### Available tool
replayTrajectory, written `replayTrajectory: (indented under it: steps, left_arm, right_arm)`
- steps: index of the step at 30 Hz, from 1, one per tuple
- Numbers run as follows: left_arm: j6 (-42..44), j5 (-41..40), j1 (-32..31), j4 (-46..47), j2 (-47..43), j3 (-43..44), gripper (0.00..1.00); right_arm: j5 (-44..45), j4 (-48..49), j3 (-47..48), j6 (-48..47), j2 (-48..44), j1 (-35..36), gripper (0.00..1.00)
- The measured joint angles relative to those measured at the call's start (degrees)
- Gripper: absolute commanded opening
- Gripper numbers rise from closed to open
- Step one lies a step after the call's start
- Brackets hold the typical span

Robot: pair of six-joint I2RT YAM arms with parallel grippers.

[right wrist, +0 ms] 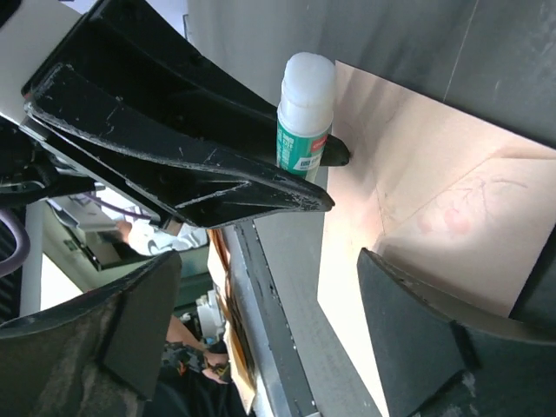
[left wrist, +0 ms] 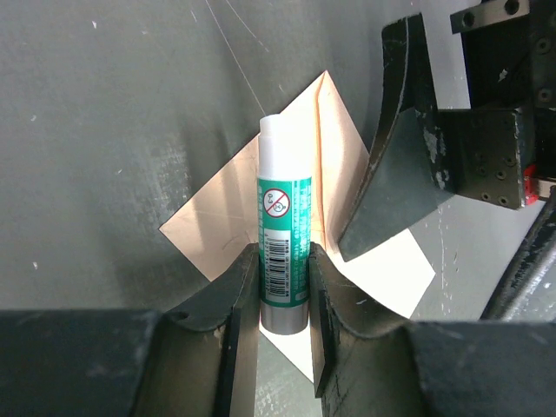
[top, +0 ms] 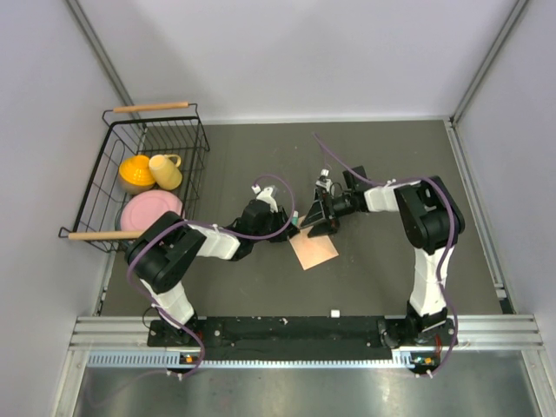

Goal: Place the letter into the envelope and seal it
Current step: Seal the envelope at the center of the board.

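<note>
Envelope, plain peach paper, lies flat on the dark surface, a little near of its middle and turned corner-on to the arms. Fold lines cross its face in both wrist views; whether the flap is down I cannot tell.

At the envelope's far left corner, the left pincer is clamped on a glue stick. The stick's grey base sits between the two fingers. Its green label and white end stick out past the tips, over the envelope's edge. Whether the white end touches the paper I cannot tell.

The right pincer hangs just beside the left one, over the envelope's far corner. In its own wrist view the jaws stand wide with nothing in their grip, the glue stick, bare surface and peach paper showing beyond them. One of its dark fingers shows in the left wrist view, close to the right of the glue stick and above the envelope.

Far left on the surface stands a black wire basket with wooden handles. It holds an orange bowl, a yellow mug and a pink plate.
</note>
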Motion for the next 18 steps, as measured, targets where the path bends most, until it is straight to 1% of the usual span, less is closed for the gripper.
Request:
replayTrajectory:
  steps: [1, 2, 4, 18]
  left_arm:
    - [0.0, 0.0, 0.0, 0.0, 0.0, 0.0, 0.0]
    - [0.0, 0.0, 0.0, 0.0, 0.0, 0.0, 0.0]
    - [0.0, 0.0, 0.0, 0.0, 0.0, 0.0, 0.0]
    - [0.0, 0.0, 0.11, 0.0, 0.0, 0.0, 0.0]
  right_arm:
    - [-0.37, 1.7, -0.39, 1.11, -0.24, 0.02, 0.89]
    - [-0.57, 3.28, -0.81, 1.97, -0.28, 0.02, 0.95]
    - [-0.57, 5.49, -1.66, 3.54, -0.28, 0.02, 0.98]
    - [-3.17, 10.45, -2.84, 7.43, 1.16, -0.63, 0.99]
